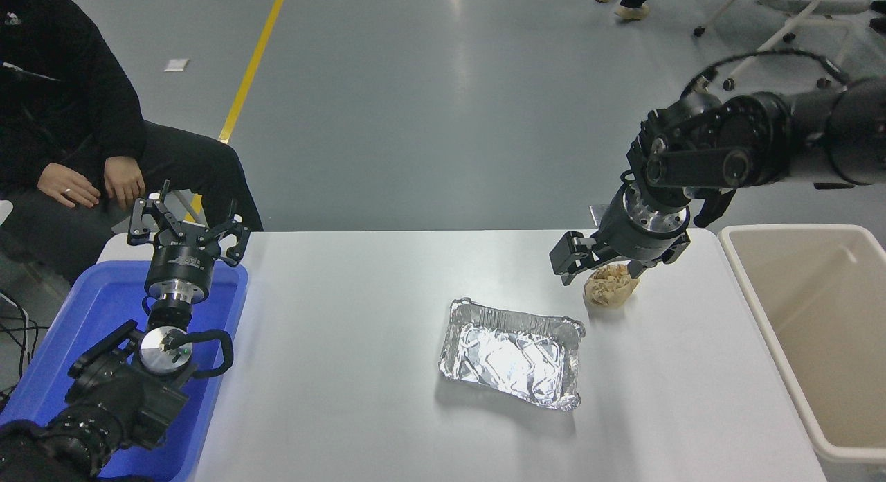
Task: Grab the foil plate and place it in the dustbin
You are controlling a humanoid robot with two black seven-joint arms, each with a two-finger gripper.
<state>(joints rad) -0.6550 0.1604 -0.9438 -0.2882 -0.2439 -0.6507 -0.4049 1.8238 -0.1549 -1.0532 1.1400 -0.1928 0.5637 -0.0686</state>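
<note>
The white table is taken as the landmark: the dustbin is set against its right edge, within easy reach for a drop, and the blue bin against its left edge, above which the left gripper is parked with fingers spread. The foil plate is left flat and untouched near the table's middle. The right gripper is held open over the tan paper wad toward the far right edge, so the plate seems not yet approached.

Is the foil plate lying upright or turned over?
Upright. The foil plate rests flat on the white table, its open side up: its shiny floor and ribbed inner walls show.
</note>
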